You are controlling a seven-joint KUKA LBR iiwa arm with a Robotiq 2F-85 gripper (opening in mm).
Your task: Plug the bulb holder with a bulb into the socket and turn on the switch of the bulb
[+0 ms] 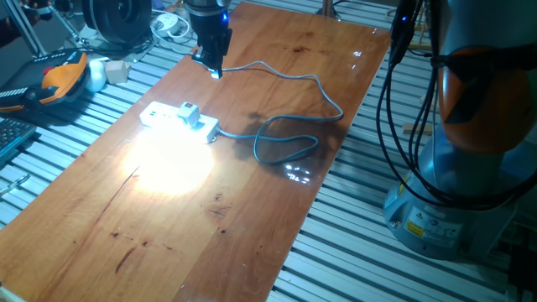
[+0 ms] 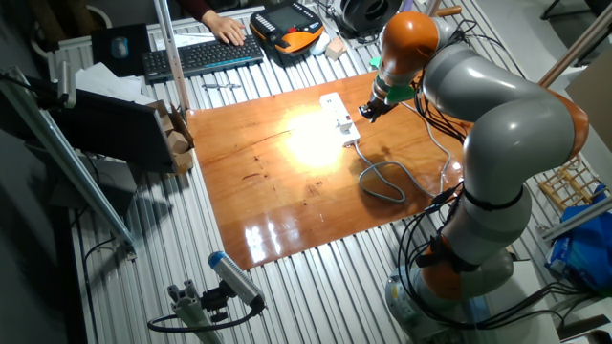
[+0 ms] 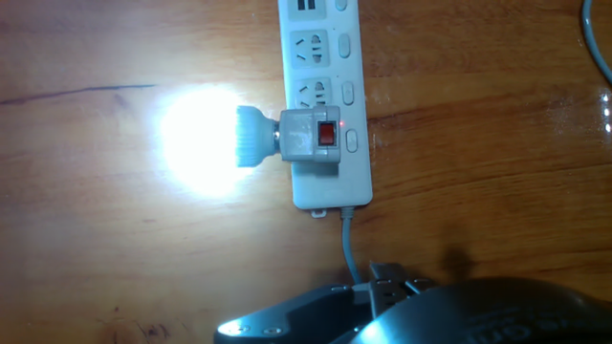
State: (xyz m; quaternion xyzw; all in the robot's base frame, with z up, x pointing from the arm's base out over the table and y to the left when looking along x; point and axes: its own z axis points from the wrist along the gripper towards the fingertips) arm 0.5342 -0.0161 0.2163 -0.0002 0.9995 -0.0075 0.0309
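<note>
Status: the small white boxy plug-in bulb holder [image 3: 312, 139] is seated in the long flat white rectangular power strip [image 3: 325, 57], in the outlet nearest the cable end. In the hand view the holder occupies the centre of the frame. Its red rocker switch [image 3: 328, 134] faces upward, leaving it reachable from above.

The small rounded frosted-white bulb [image 3: 251, 136] projects from the holder toward 9 o'clock, out past the edge of the strip and over the polished reddish-brown wooden tabletop [image 1: 252, 218]. It is lit: a strong white glare covers the wood around it in all three views. Judged from this, both the plugging step and the switching step appear complete.

The grey looping cable [image 1: 289, 143] leaves the strip at its 6 o'clock end in the hand view. In one fixed view it curls into a loop on the wood toward 3 o'clock of the strip, clear of the outlets.

The dark two-finger gripper [image 1: 210, 54] hangs above the table, apart from the strip and touching nothing, at roughly 1 o'clock of it in one fixed view. Its fingers carry nothing. The jaws stand together; the hand view shows the dark underside of the hand at 6 o'clock.
</note>
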